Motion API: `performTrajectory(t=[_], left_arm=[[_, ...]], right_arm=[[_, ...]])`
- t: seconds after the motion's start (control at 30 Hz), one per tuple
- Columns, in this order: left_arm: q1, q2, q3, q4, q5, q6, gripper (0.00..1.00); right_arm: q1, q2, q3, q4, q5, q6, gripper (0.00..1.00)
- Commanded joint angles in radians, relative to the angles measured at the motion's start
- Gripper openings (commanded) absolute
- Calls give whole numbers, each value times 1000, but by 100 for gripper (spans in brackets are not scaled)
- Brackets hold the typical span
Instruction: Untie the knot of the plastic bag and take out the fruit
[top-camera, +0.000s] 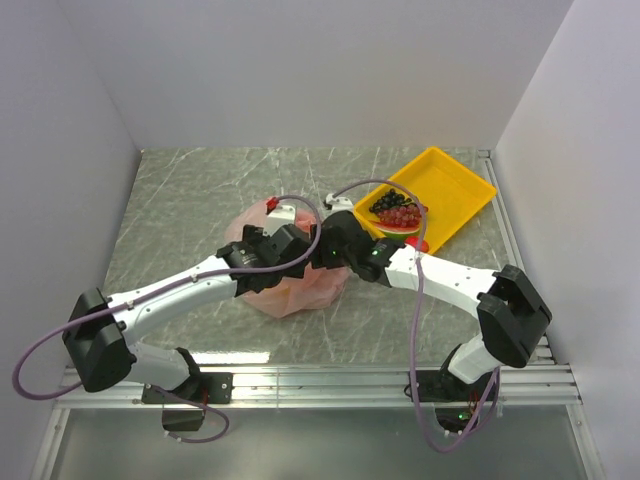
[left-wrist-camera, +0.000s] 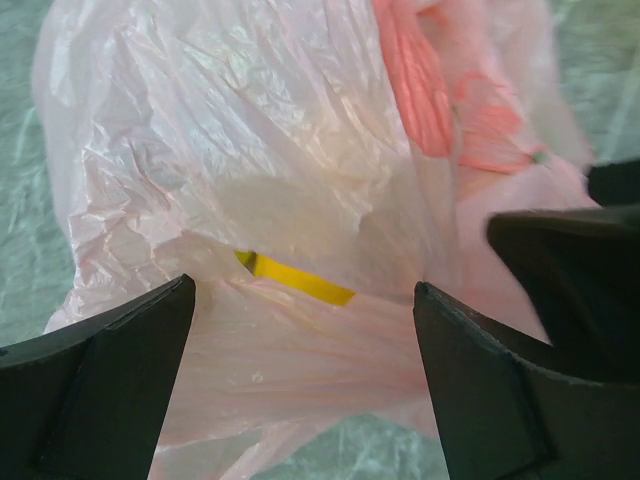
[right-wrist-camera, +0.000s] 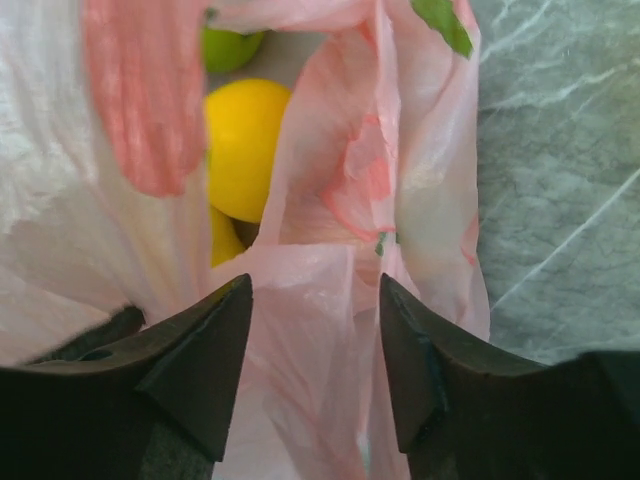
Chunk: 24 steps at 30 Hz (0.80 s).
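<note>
Plastic bag (top-camera: 290, 295) at centre of worktop (top-camera: 180, 200); yellow tray (top-camera: 445, 190) at its 2 o'clock. Left jaws released, poised over crinkled side, probably to steady it. Right jaws parted astride mouth fold, not pinching. Fruit (right-wrist-camera: 245, 150) inside bag, exposed at their 11 o'clock. No knot discernible.

We show the plastic bag (top-camera: 290, 290) as pale translucent pink, deepening to salmon where the film bunches, with small green and red printed marks. Through it we see the fruit (right-wrist-camera: 245, 145): one piece bright yellow, another lime green above it. The left wrist view gives only a yellow sliver. The tray (top-camera: 455, 185) is saturated yellow and carries a black grape bunch (top-camera: 385, 203), a red grape bunch (top-camera: 405, 214) and a watermelon slice (top-camera: 397, 229), red with a green rind. The table (top-camera: 190, 200) is grey-green with pale marble veining. We mark the left arm (top-camera: 170, 295) and right arm (top-camera: 450, 280) as white with black joints, their cables (top-camera: 40, 360) as purple, and the left gripper (left-wrist-camera: 303, 290) and right gripper (right-wrist-camera: 315, 285) as matt black.
</note>
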Motion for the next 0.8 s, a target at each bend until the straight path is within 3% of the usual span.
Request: performTrajectory(t=[0.0,0.17,0.4,0.5,0.53,0.77], left_arm=[[6,14,-17,72,-118,-57,95],[54,39,-35,151,-61,-63,93],[149,-28,-100,303,172,-94,92],[187,-60,-121,349,278,-108,94],[192,-70,-132,361,313,-111,95],[229,-110,-164,430,418,-149,99]], right_arm=[[9,-4,-45,67,8,50,58],[17,-10,-88,111,-14,70,40],[27,-1,-133,154,-31,82,24],[29,7,-145,173,-40,85,10],[32,15,-148,177,-44,85,2],[47,36,-143,187,-43,77,0]])
